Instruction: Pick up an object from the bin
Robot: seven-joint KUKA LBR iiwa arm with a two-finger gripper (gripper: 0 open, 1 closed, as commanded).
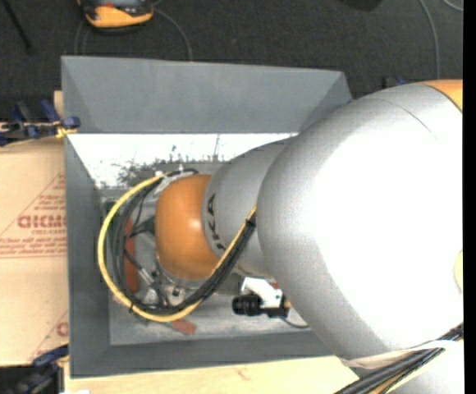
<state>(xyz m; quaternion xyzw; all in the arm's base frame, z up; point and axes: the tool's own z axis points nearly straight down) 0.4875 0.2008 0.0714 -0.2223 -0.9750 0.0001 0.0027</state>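
Near end effector point(157, 290), black-and-white object point(257, 299)

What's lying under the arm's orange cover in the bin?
Beside the orange cover, a black-and-white object and a small reddish-brown piece lie on the bin floor. Whatever lies directly beneath is hidden by it.

You see light falling from above onto the bin point(205, 97). A band on the bin's far inner wall glares near white. The arm point(361, 220) over the bin carries a soft sheen and shades the bin's floor beneath it. Outside the bin, expect dark surroundings.
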